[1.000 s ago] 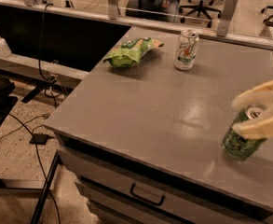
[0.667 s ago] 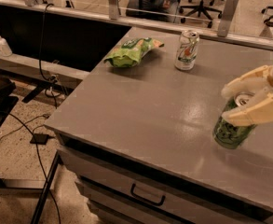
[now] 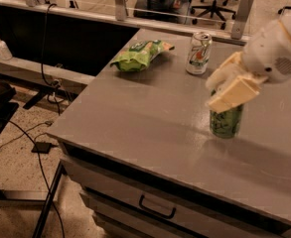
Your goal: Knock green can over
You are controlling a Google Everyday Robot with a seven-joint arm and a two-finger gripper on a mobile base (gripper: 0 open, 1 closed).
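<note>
The green can (image 3: 226, 122) stands upright on the grey table (image 3: 150, 118), right of the middle. It is dark green with pale markings, and its top is hidden. My gripper (image 3: 222, 91) comes in from the upper right on a white arm (image 3: 274, 48). It sits over and against the can's top, covering the rim.
A white can with a green and red logo (image 3: 198, 52) stands at the back of the table. A light green snack bag (image 3: 140, 55) lies at the back left. The table's front edge has drawers with a handle (image 3: 157, 208). Cables and a stand are on the floor at the left.
The gripper and the green can have moved together leftward and away from the front edge. The can is still upright. The white can and snack bag have not moved.
</note>
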